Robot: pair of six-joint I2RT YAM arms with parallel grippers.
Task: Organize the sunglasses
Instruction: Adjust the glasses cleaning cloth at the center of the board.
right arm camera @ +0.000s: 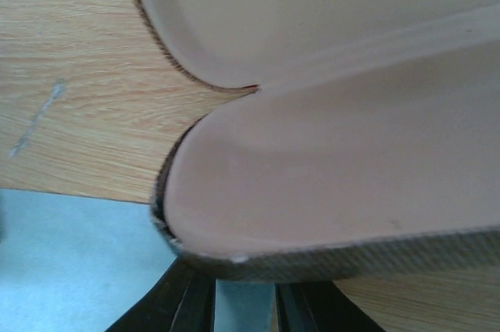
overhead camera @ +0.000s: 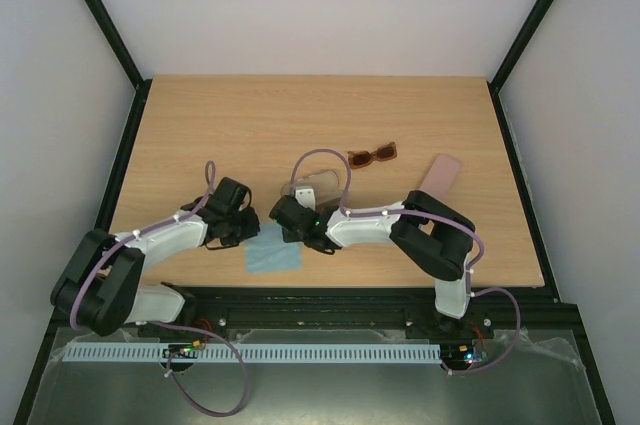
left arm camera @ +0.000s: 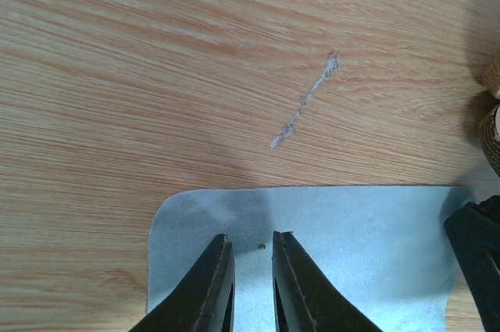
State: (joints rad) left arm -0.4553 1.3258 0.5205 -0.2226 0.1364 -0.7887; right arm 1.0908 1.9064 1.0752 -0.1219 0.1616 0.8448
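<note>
The reddish-brown sunglasses (overhead camera: 372, 155) lie folded on the table, right of centre and apart from both arms. The black wire-framed sunglasses are out of view. My left gripper (left arm camera: 250, 240) hovers low over a light blue cloth (left arm camera: 351, 254), its jaws a narrow gap apart with nothing between them. My right gripper (right arm camera: 244, 289) points at the open brown case (right arm camera: 328, 191). Its fingers stand slightly apart, with cloth showing through the gap, and their tips are hidden under the case's rim. The case's pale lining shows bare. From above, both grippers (overhead camera: 243, 230) (overhead camera: 292, 207) flank the cloth (overhead camera: 275, 257).
The open case (overhead camera: 320, 185) sits just beyond the right gripper. A flat pink case (overhead camera: 441, 176) lies at the right, angled toward the table's edge. A scratch (left arm camera: 305, 101) marks the wood past the cloth. A black frame borders the table.
</note>
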